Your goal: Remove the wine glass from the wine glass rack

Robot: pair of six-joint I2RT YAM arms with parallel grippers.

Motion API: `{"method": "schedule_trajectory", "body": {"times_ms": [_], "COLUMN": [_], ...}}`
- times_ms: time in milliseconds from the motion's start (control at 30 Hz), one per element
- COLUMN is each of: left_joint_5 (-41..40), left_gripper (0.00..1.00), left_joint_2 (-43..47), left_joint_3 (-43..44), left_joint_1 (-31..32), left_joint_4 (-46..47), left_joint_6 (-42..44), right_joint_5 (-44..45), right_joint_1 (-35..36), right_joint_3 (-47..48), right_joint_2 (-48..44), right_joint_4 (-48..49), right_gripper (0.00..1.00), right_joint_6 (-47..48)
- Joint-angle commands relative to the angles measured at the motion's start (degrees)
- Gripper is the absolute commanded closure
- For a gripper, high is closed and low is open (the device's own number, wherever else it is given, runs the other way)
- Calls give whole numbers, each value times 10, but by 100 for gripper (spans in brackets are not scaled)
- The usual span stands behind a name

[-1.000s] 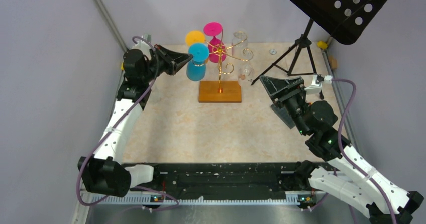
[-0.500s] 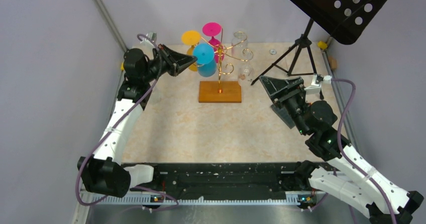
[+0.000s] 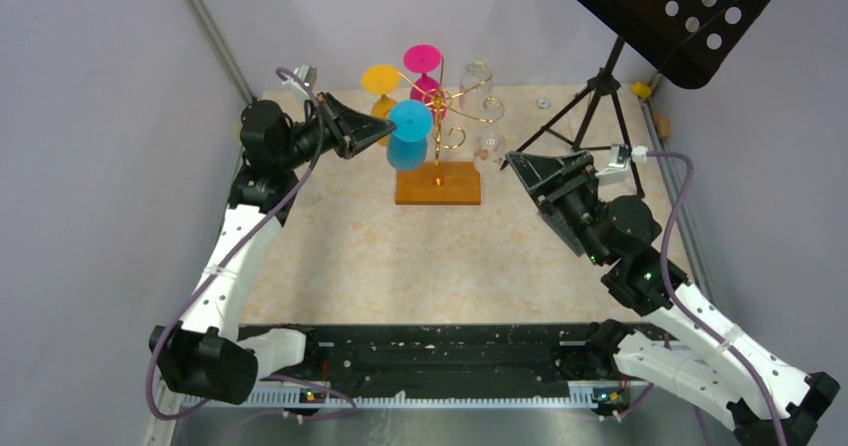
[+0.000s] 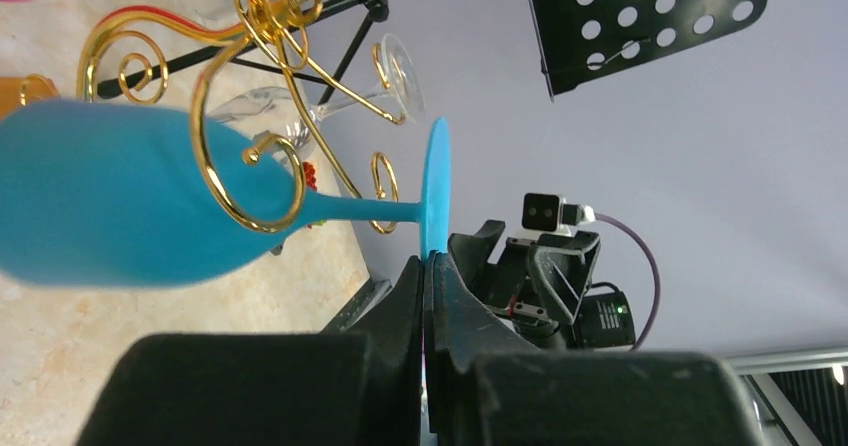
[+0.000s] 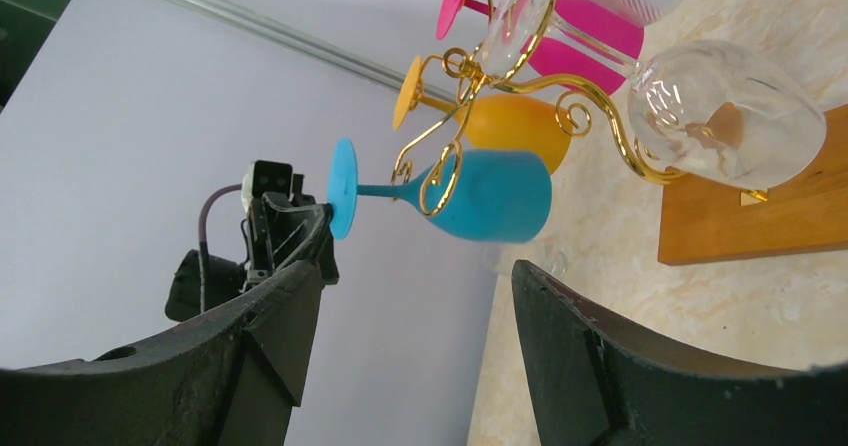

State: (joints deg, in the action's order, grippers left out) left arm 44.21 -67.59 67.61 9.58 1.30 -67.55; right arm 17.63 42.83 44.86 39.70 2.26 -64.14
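Note:
The blue wine glass [image 3: 406, 146] hangs on the gold wire wine glass rack [image 3: 438, 156], whose wooden base [image 3: 455, 191] lies at the table's far middle. My left gripper [image 3: 384, 129] is shut on the rim of the glass's round foot [image 4: 436, 181]. In the left wrist view the gripper [image 4: 426, 268] pinches the foot edge, and a gold scroll [image 4: 245, 181] still curls around the stem by the bowl [image 4: 110, 206]. My right gripper [image 3: 528, 166] is open and empty, just right of the rack. In the right wrist view it [image 5: 415, 301] faces the blue glass [image 5: 490, 196].
Pink [image 3: 428, 86], orange [image 3: 381, 81] and clear [image 3: 480, 76] glasses also hang on the rack. A second clear glass [image 5: 730, 116] hangs near my right gripper. A black music stand [image 3: 660, 6] with its tripod [image 3: 590, 106] stands at the back right. Grey walls close in on the left and back.
My left gripper has carried the blue glass right and slightly nearer along the rack arm. My right arm has moved only very slightly left toward the rack.

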Motion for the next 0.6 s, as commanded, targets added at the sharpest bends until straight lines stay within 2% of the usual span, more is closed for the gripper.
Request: {"method": "schedule_trajectory", "body": {"times_ms": [0,300,567], "left_joint_5": [29,38,58], "left_gripper": [100,100,100], "left_joint_2": [18,36,84], "left_joint_3": [-1,-4,-8], "left_joint_1": [-1,-1,-1], "left_joint_4": [27,-7,-92], "left_joint_6": [7,41,105], "right_joint_5": [-27,-74,-207], "right_joint_1": [-5,-5,-5], "right_joint_3": [11,23,51], "right_joint_2": [18,51,127], "right_joint_4": [32,64,147], "right_gripper": [28,28,28], "right_joint_6": [1,12,32]}}
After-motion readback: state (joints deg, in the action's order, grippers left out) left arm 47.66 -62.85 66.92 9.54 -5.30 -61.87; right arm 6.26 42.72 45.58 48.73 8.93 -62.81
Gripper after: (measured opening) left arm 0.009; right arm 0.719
